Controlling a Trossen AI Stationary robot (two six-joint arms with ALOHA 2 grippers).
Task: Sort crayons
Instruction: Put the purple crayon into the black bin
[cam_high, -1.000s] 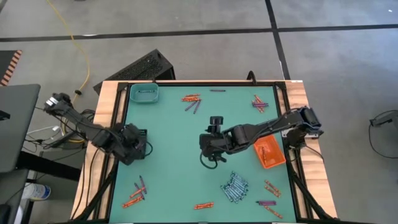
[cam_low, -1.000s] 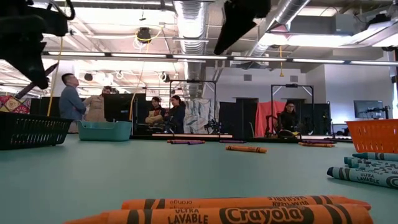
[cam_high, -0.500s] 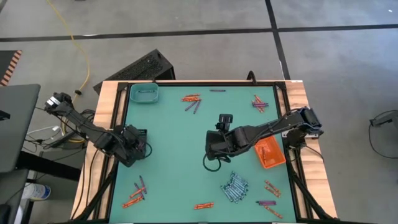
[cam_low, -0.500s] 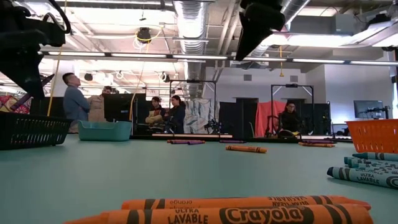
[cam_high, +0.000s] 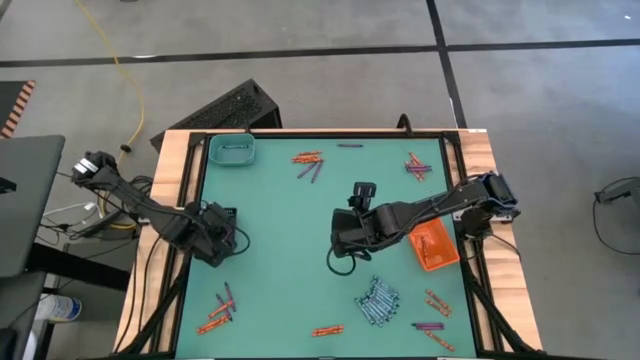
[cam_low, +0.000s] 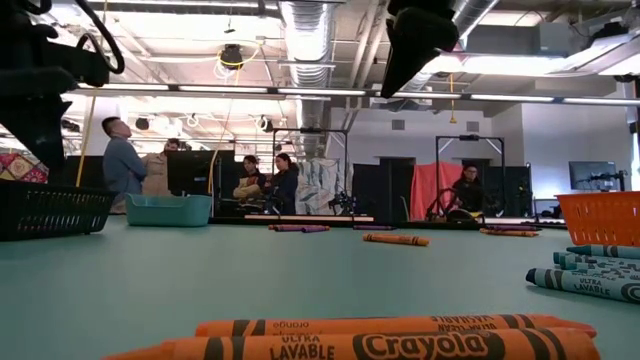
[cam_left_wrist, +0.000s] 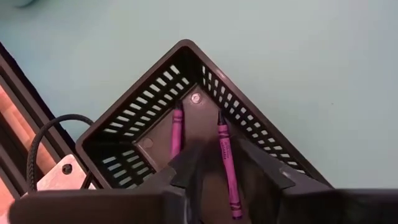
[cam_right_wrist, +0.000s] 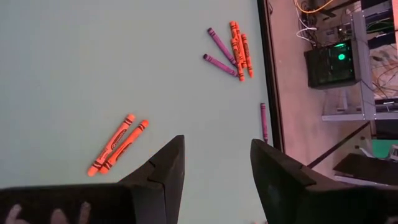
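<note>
Three trays on the green tabletop (cam_high: 280, 230): black mesh tray (cam_left_wrist: 155, 118) at 9 o'clock, teal tray (cam_high: 232, 150) at 11, orange tray (cam_high: 433, 246) at 3. Two purple crayons (cam_left_wrist: 225, 162) lying side by side on the black tray's solid floor, thin paper-wrapped sticks. Left pincer (cam_left_wrist: 214, 163) directly above them, fingers parted, grasping nothing. Right pincer (cam_right_wrist: 214, 168) hovering near the centre, fingers partly open and empty. Two orange crayons (cam_right_wrist: 118, 144) paired on the smooth mat beneath it. Pile of blue-grey crayons (cam_high: 377, 299) at 5 o'clock, too many to count. Mixed orange and purple clusters scattered at 12, 1, 7 and 5
</note>
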